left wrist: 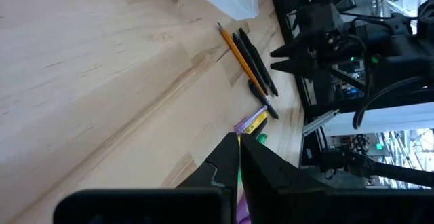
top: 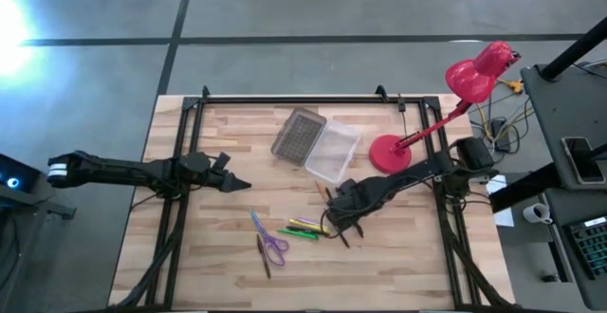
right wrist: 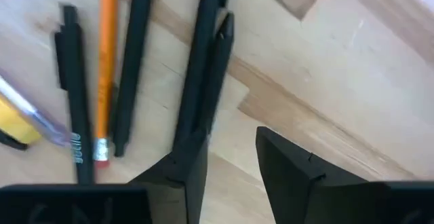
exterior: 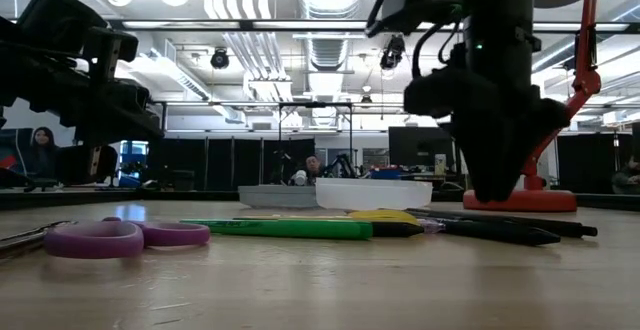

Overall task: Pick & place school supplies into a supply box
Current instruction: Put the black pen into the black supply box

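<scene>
Supplies: I see the scissors with purple handles lying flat at the table's near middle, blades pointing away from the handles toward the box side; a brown pencil lies just beside them.
Markers: a green marker and a yellow one lie side by side between the scissors and my right gripper.
Dark pens: in the right wrist view several black pens and an orange pencil with an eraser end lie nearly parallel on the wood.
Right gripper: my right gripper is down over the dark pens; its fingers stand a little apart, one tip at a black pen, nothing pinched that I can make out.
Left gripper: my left gripper hangs over bare wood left of the pile, well apart from it, fingers pressed together.
Supply box: the clear box sits toward the far middle of the table, its ribbed grey lid swung open flat beside it; I can see nothing in the tray.
Nearby: a red desk lamp has its base just beside the box, on its right, close to my right arm.
Surface: light wooden table.
</scene>
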